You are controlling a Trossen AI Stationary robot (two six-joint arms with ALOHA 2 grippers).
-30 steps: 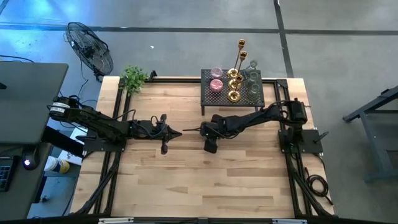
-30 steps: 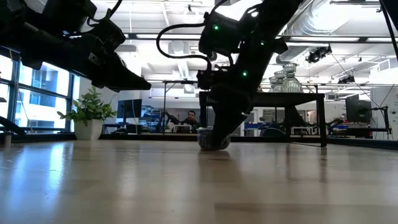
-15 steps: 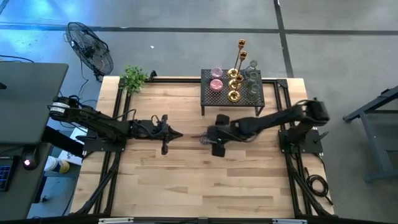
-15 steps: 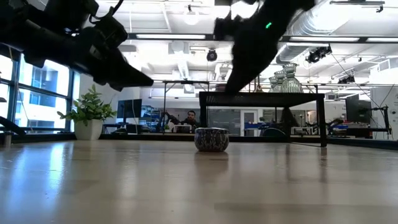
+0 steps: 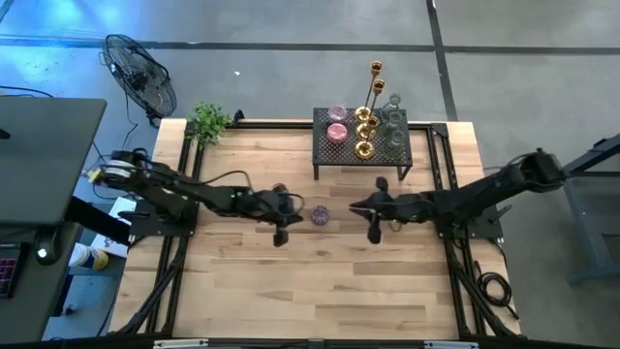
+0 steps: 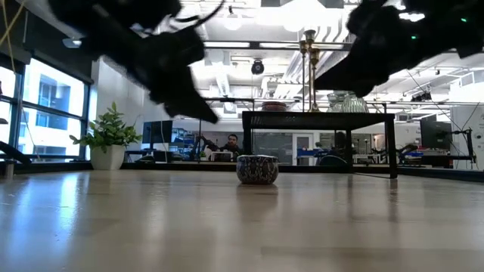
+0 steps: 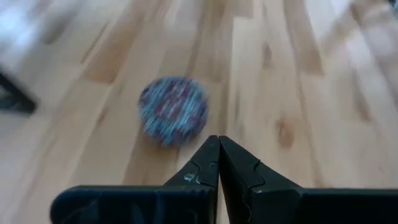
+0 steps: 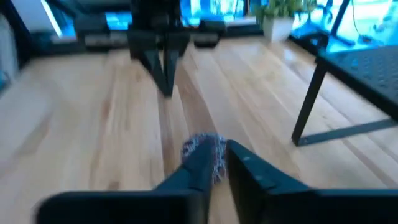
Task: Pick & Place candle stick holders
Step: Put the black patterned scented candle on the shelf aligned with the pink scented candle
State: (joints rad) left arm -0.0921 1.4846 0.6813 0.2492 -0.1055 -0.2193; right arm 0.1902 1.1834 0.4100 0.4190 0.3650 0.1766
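A small speckled purple-blue cup holder stands upright on its base on the bare wood in the middle of the table. My left gripper hovers shut just left of it, above the table, touching nothing; the cup lies beyond its tips. My right gripper is right of the cup, raised, its fingers almost together with nothing between them; the cup shows behind them. The other candle stick holders stand on the black mesh rack.
The rack stands at the far middle-right on thin legs, bearing pink cups, gold holders, clear glass cups and tall brass sticks. A potted plant sits at the far left corner. Bare wood lies toward the near edge.
My right gripper has let go of the cup, risen and drawn back toward the table's right edge, tipping from pointing down to nearly level. The cup has stayed standing on the table. My left gripper has moved right toward the cup, still shut.
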